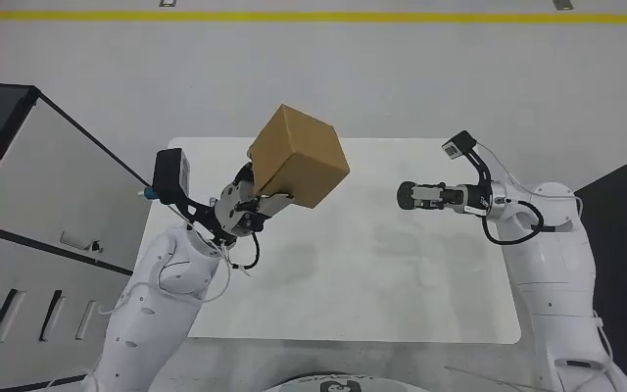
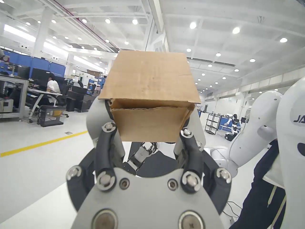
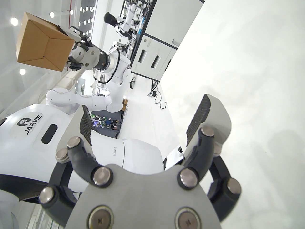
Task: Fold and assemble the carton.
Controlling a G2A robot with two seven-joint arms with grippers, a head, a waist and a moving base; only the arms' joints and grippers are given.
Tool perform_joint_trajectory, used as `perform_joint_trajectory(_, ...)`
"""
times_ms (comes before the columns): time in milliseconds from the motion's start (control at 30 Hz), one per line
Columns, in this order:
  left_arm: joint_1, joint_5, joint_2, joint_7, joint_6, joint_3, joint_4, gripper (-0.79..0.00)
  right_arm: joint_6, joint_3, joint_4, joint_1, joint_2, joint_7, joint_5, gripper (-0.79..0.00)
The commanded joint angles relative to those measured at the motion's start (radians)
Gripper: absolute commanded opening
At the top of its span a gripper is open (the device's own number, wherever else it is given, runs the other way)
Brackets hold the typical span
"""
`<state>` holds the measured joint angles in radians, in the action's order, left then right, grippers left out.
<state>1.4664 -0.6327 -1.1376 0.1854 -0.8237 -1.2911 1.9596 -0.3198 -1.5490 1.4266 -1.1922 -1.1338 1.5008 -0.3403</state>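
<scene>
So the big white worktop (image 1: 392, 284) takes up most of the top view. The carton (image 1: 299, 155) is up in the air over its far left part, not touching the surface.

The carton's a plain brown box, folded up into shape and tilted. In the top view one corner points left-ish and another points right, with a broad flat face turned up toward the camera. It looks about as wide as it is deep, so I honestly can't pick a long axis. It sticks out away from the left hand (image 1: 257, 201), toward the far right. In the left wrist view, the end facing that hand has a flap tucked in with a dark gap above it. In the right wrist view, the face turned to the right has flap seams meeting near the middle.

The left hand is clamped on the carton's near-left end, with one finger (image 2: 104, 120) on each side of it. So the box sits just beyond the fingertips, squeezed between them.

The right hand (image 1: 404, 194) is over the right part of the worktop. It points left at the carton but is well apart from it, with its fingers spread and nothing between them.
</scene>
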Motion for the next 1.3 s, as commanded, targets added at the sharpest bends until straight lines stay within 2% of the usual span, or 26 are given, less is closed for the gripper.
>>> perform_joint_trajectory(0,0.001,0.000,0.000,-0.001,0.001,0.000,0.001,-0.785,0.000,0.000,0.000,0.000,0.000,0.000,0.000,0.000)
perform_joint_trajectory(233,0.007,0.033,-0.002,0.000,0.017,0.008,-0.007,-0.785,0.000,0.000,0.000,0.000,0.000,0.000,0.000,0.000)
perform_joint_trajectory(400,0.003,0.128,-0.004,0.004,-0.046,0.020,-0.021,-0.785,0.000,0.000,0.000,0.000,0.000,0.000,0.000,0.000)
perform_joint_trajectory(600,-0.007,0.212,-0.001,-0.045,-0.115,0.020,-0.041,-0.785,0.000,0.000,0.000,0.000,0.000,0.000,0.000,0.000)
perform_joint_trajectory(700,-0.008,0.256,0.001,-0.073,-0.115,0.018,-0.044,-0.785,0.000,0.000,0.000,0.000,0.000,0.000,0.000,0.000)
perform_joint_trajectory(800,-0.013,0.254,0.003,-0.110,-0.070,0.000,-0.041,-0.785,0.000,0.000,0.000,0.000,0.000,0.000,0.000,0.000)
perform_joint_trajectory(1033,0.013,0.367,0.005,-0.211,0.135,-0.008,0.016,-0.785,0.000,0.000,0.000,0.000,0.000,0.000,0.000,0.000)
perform_joint_trajectory(1267,0.013,0.367,0.005,-0.211,0.135,-0.008,0.016,-0.785,0.000,0.000,0.000,0.000,0.000,0.000,0.000,0.000)
